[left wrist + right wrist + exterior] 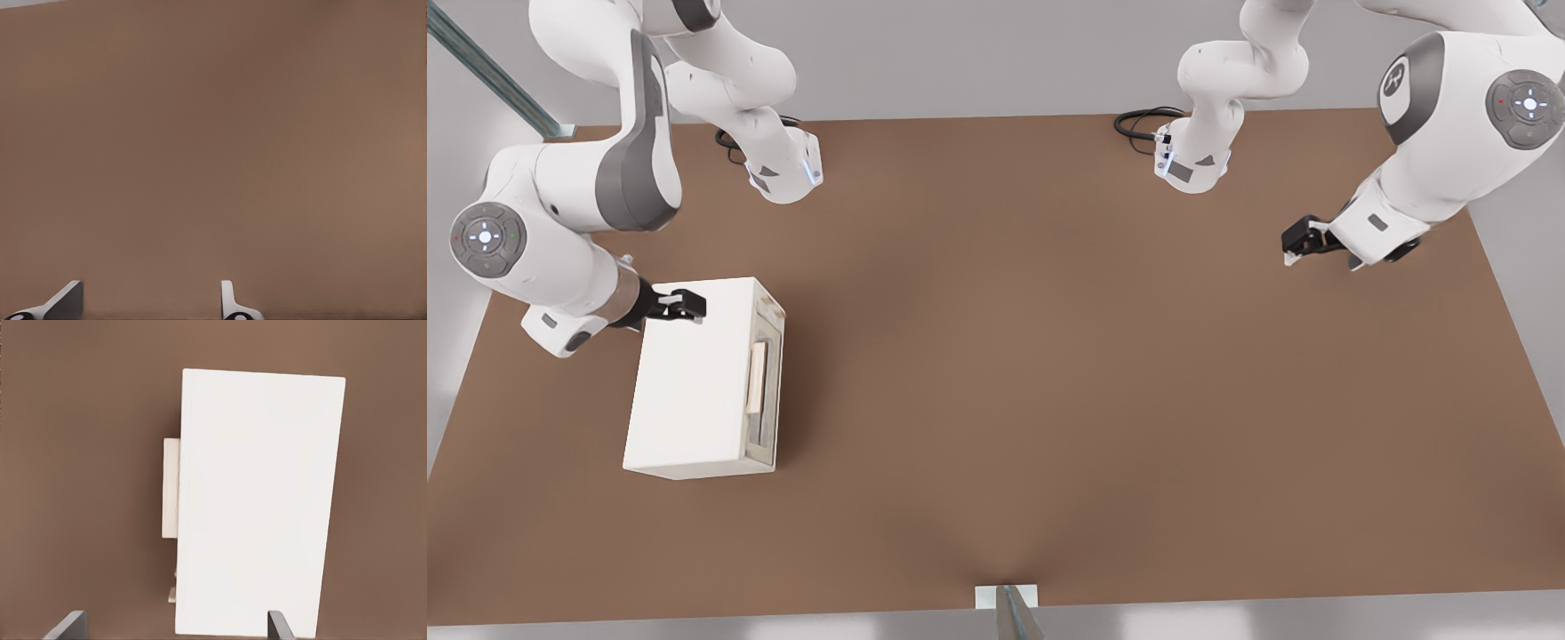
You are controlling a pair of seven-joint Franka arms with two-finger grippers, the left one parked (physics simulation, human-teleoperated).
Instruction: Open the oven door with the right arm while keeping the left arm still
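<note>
the claw (694, 307) hung spread over the oven's (694, 382) far top edge, gripping nothing. the oven sat on the worktop (1049, 356) toward the front view's left, its door (768, 382) looking shut, handle (757, 377) untouched — opening all left.

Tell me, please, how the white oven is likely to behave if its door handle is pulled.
The oven is a plain box resting flat on the table, so it probably won't tip. Nothing visibly anchors it, so it may slide toward the pull. Its handle looks rigid. The hand hovers open above the oven's top.
</note>
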